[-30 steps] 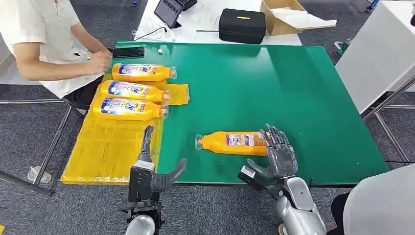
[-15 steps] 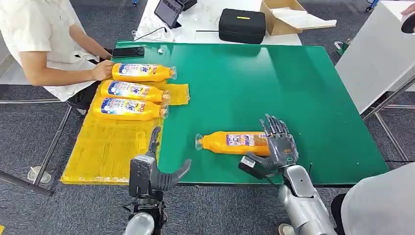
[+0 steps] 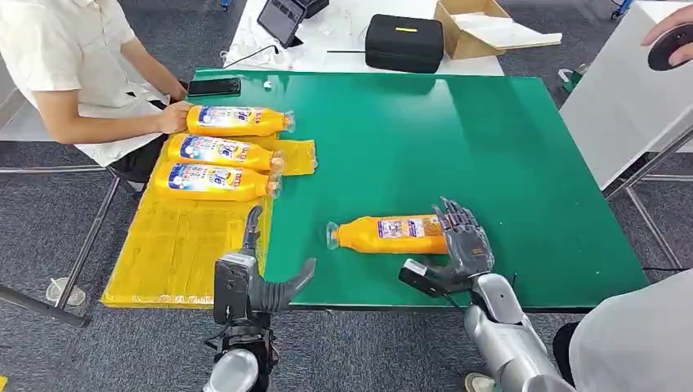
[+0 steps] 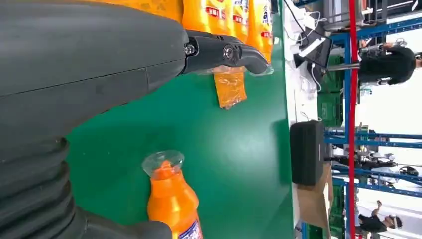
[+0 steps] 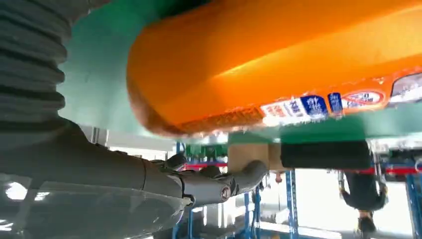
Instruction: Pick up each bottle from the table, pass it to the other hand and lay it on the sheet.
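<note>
My right hand (image 3: 464, 245) sits at the base end of the lone bottle (image 3: 391, 235) near the desk's front edge. Its fingers (image 3: 458, 219) fan out past the bottle's base and the thumb (image 3: 421, 276) sticks out on the near side. From the head view I cannot tell whether the palm touches the bottle. The right wrist view puts the orange base (image 5: 209, 74) very close to the camera with the thumb (image 5: 214, 181) apart from it, so I read this hand as spread and holding nothing. The bottle lies on its side on the green desk (image 3: 458, 139), cap (image 3: 332, 236) pointing toward my left side.

My left hand (image 3: 260, 278) hangs at the desk's front edge, just beside the corner of the yellow sheet (image 3: 176, 253). Its fingers are apart, one (image 3: 251, 229) reaching up along the sheet's border, the thumb (image 3: 296, 278) angled toward the bottle. It holds nothing. In the left wrist view I see the bottle's clear cap (image 4: 162, 162) and orange neck near that hand.

Three more bottles (image 3: 219, 150) lie side by side on the far end of the sheet, caps pointing to the desk's middle. A person (image 3: 73, 65) sits at the far left corner with a hand (image 3: 173, 117) against the base of the farthest one.
</note>
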`<state>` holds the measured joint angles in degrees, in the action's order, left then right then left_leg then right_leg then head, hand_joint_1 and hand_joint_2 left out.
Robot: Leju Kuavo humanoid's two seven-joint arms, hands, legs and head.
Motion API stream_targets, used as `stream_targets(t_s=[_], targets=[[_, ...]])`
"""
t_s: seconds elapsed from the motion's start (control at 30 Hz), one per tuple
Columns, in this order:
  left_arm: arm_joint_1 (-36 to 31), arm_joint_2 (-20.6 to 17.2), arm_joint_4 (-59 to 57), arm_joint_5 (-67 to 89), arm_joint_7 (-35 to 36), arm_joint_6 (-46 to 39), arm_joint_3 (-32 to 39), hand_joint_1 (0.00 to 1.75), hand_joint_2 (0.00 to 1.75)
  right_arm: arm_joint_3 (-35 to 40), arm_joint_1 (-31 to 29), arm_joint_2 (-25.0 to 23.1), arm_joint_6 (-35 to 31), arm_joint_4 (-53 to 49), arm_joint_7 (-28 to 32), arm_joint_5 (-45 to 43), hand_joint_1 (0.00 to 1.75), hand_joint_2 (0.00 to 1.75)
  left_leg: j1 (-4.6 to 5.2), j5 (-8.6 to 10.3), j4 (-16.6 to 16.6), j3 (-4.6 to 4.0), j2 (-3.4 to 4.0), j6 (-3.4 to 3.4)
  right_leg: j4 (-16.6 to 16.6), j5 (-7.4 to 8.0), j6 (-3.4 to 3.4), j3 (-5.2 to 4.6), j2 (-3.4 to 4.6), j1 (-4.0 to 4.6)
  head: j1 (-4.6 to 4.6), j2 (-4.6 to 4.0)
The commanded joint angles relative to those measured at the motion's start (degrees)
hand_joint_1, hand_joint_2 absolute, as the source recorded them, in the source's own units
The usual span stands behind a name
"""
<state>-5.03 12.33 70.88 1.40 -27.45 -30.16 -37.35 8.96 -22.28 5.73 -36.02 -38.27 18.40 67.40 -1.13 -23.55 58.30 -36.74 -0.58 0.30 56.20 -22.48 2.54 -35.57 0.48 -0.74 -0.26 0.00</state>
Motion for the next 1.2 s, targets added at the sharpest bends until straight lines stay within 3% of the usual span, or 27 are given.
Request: stream_targets(t_s=[0.03, 0.33, 1.2], targets=[[-2.8, -1.4, -2.7, -0.6, 1.1, 1.0, -2.5, 0.0, 1.75, 3.1, -6.4, 0.2, 9.5, 9.6, 1.2, -6.1, 0.0, 1.75, 0.08, -0.11, 0.0, 0.34, 0.17, 0.06, 0.0, -0.08, -0.1, 0.27, 0.07, -0.04, 0.0, 0.0], [-3.6, -1.5, -2.8, -1.0, 1.6, 2.1, -3.4, 0.0, 1.75, 7.6, -10.4, 1.4, 12.3, 12.4, -0.5, -4.5, 0.0, 1.75, 0.07, -0.04, 0.0, 0.31, 0.16, 0.05, 0.0, -0.02, -0.09, 0.21, 0.03, -0.03, 0.0, 0.0], [-3.9, -1.4, -3.4, -1.0, 1.7, 2.3, -3.6, 0.0, 1.75, 8.9, -11.3, 1.5, 12.4, 12.6, -0.9, -4.0, 0.0, 1.75, 0.02, 0.01, 0.0, 0.25, 0.07, 0.03, 0.0, 0.02, -0.06, 0.2, -0.03, 0.0, 0.0, 0.0]])
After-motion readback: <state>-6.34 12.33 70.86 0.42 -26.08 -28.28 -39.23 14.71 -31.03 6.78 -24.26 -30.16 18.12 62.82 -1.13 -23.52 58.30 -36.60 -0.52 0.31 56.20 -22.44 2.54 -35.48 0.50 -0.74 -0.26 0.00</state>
